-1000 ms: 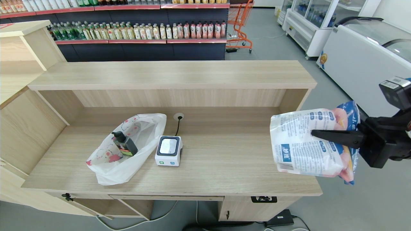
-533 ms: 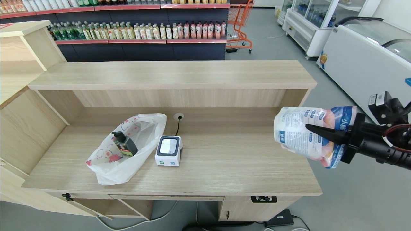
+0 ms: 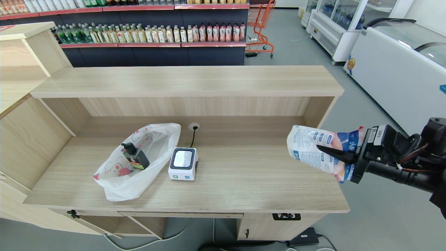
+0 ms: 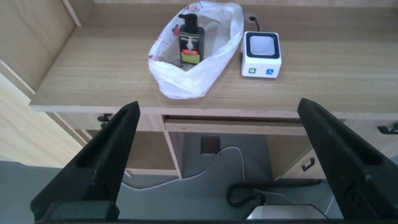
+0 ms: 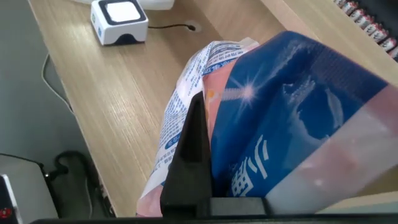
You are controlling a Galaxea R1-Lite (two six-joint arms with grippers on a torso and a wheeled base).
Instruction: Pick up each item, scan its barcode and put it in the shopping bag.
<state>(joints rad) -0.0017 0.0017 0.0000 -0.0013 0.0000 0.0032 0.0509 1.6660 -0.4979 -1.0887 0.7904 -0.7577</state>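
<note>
Your right gripper (image 3: 328, 152) has swung the packet (image 3: 306, 146), pinched between its fingers, down and closer to the scanner (image 3: 183, 163), well right of it; your left gripper (image 4: 217, 107) gapes wide.

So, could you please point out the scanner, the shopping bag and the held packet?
scanner (image 3: 183, 159): head view, on its glass top.
shopping bag (image 3: 122, 188): head view, on its bare near wall.
packet (image 3: 306, 148): head view, on its white printed face.

A shop: drink shelves (image 3: 150, 35), freezers (image 3: 393, 69), barcode scanner (image 3: 183, 163).
</note>
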